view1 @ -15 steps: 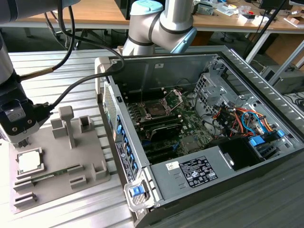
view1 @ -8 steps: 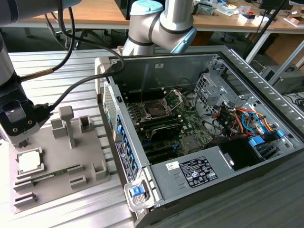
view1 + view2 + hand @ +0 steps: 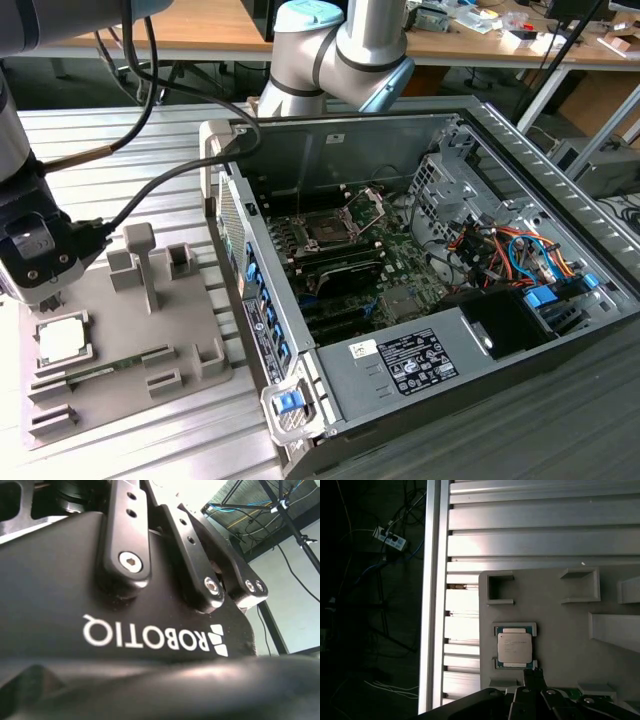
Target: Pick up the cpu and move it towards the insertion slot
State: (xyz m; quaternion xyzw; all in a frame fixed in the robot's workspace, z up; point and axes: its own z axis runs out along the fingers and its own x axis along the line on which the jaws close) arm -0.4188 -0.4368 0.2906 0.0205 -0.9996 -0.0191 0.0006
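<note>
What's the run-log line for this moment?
cpu: seated in grey fixture pocket, not lifted | gripper: over fixture, close to cpu | insertion slot: inside open case, apart from cpu

White capital lettering (image 3: 152,635) with a small logo mark runs upside down across the black body of the end effector (image 3: 172,550) in the second wrist view. At the exterior view's lower centre, a label (image 3: 418,362) on the computer case (image 3: 350,390) carries print too small to read. In the first wrist view, the cpu (image 3: 514,647) bears faint, illegible lines.
</note>
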